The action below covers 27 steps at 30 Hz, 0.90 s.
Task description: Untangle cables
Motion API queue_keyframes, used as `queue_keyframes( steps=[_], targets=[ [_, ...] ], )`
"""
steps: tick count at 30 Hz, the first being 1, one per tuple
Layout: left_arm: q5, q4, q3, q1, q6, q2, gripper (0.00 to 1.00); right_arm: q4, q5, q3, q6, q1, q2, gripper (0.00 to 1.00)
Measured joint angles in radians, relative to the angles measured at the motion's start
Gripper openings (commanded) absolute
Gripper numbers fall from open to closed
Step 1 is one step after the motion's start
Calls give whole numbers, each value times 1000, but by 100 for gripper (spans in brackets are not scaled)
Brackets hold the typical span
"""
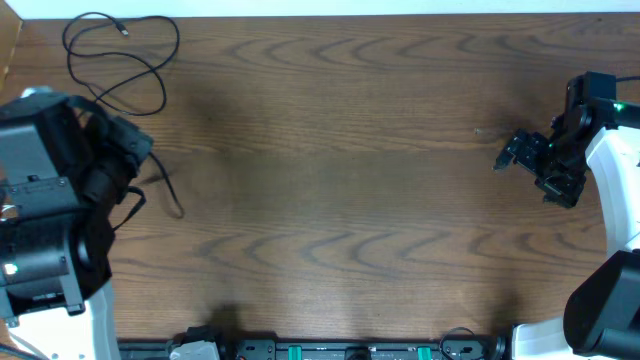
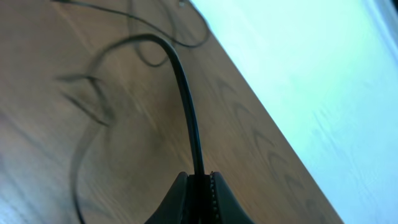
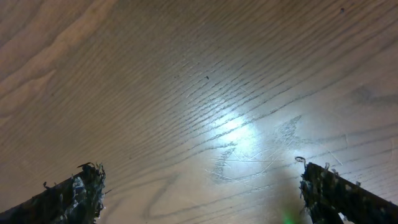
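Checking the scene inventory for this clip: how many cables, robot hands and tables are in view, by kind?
Black cable: 1 (loops seem one cord; uncertain)
Hands: 2 (left hand, right hand)
Table: 1
Total: 4

— What's in view apart from the job itself?
— A brown wood-grain tabletop (image 1: 350, 150) fills the overhead frame, with a white strip (image 1: 400, 7) along its top edge.
— Any marks on the wood?
— In the right wrist view there's a bright glare patch (image 3: 239, 127) at centre. Faint scratches (image 3: 289, 130) lie just right of it, and a dark speck (image 3: 207, 78) sits above.
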Motion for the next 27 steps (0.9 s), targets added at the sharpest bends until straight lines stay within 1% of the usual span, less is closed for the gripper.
queue_keyframes(
  steps=[4,9,11,13,20,23,27],
  targets=[
    [23,-9,0,55,-7,33,8,0,-5,0,0,0,0,99],
    [52,-9,0,59,-11,90,8,-2,-13,0,0,0,0,99],
    [40,-10,0,59,-12,108,7,-3,-13,0,0,0,0,99],
    [1,-15,0,59,-14,128,8,-4,-15,0,0,0,0,99],
    [-203,-82,0,89,-22,210,8,-5,-15,0,0,0,0,99],
    [-291,-97,-1,147,-23,249,8,-6,-15,0,0,0,0,99],
    [-365,-100,-2,255,-23,259,7,-5,-15,0,0,0,0,99]
  ],
)
